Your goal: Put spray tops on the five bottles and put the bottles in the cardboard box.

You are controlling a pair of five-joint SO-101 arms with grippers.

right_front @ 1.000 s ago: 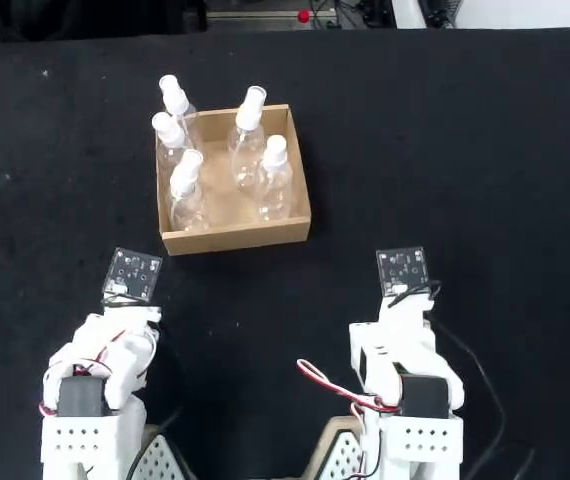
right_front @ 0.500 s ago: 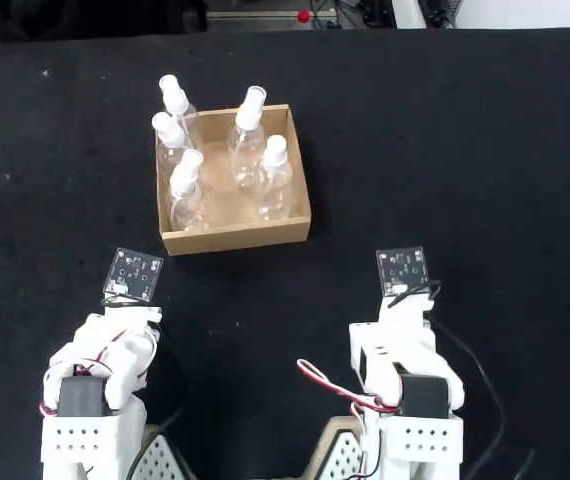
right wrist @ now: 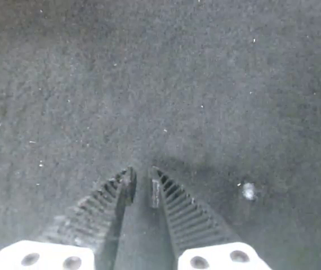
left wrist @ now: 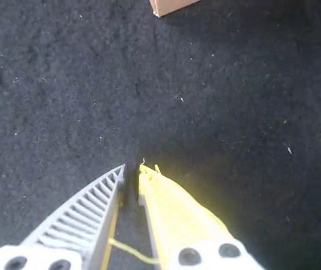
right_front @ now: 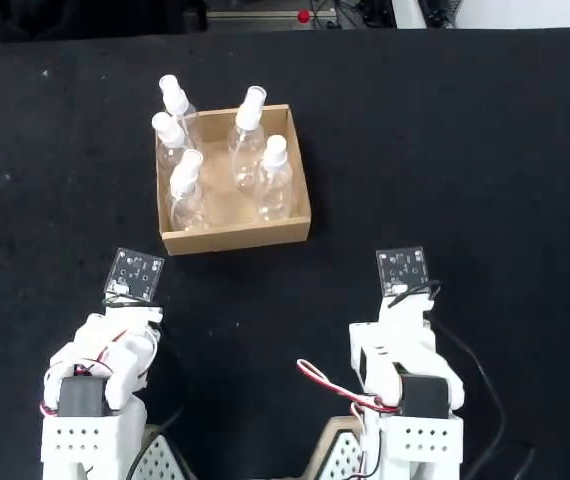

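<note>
Five spray-topped bottles point(right_front: 273, 185) in one cardboard box point(right_front: 235, 238); left claw point(left wrist: 131, 173) and right claw point(right wrist: 141, 184) closed, empty

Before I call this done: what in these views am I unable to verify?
1. High view: whether each spray top is screwed fully home; too small to tell.
2. High view: the base of the back-left bottle, hidden by the neighbouring bottle; whether it stands inside the cardboard box or against its rim, I cannot tell.
3. Left wrist view: the cardboard box runs off the frame edge, leaving one corner, so its contents cannot be checked there.
</note>
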